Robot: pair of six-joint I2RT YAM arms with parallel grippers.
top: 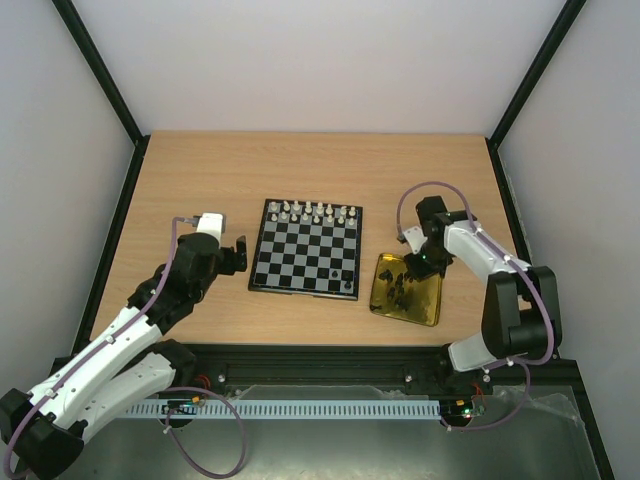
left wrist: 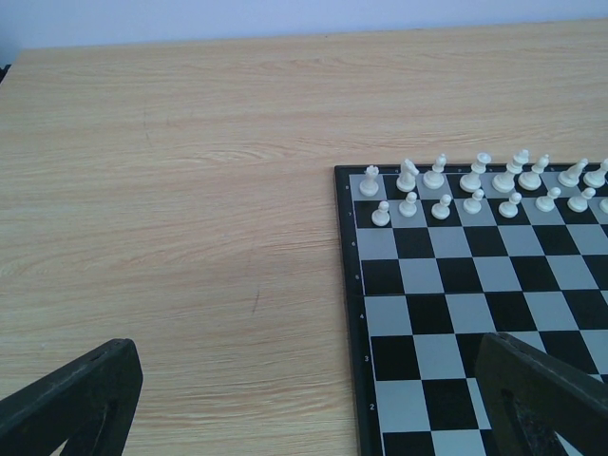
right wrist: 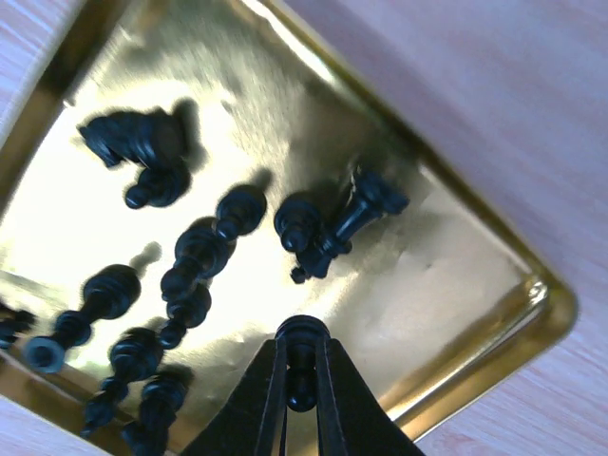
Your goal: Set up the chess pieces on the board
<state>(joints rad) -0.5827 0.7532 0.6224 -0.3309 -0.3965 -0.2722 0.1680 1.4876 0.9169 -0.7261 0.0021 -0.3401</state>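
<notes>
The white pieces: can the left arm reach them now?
Probably yes: the left arm hangs beside the board, jaws open and empty, and nothing stands between them and the white pieces.

- left arm (top: 120, 335): stretched forward and low, wrist level.
- left gripper (top: 236, 257): jaws spread wide, nothing between them.
- right arm (top: 505, 290): elbow folded, forearm reaching inward, wrist pitched down.
- right gripper (right wrist: 300, 334): fingers pinched together on a small black piece (right wrist: 300, 359).

Left arm (top: 118, 340), right arm (top: 478, 250): white link shells, black joints. Purple cable (top: 228, 445) loops along each arm. Left gripper (top: 241, 256), right gripper (right wrist: 302, 344): matte black fingers (left wrist: 546, 394); white block (top: 210, 222) at left wrist.
</notes>
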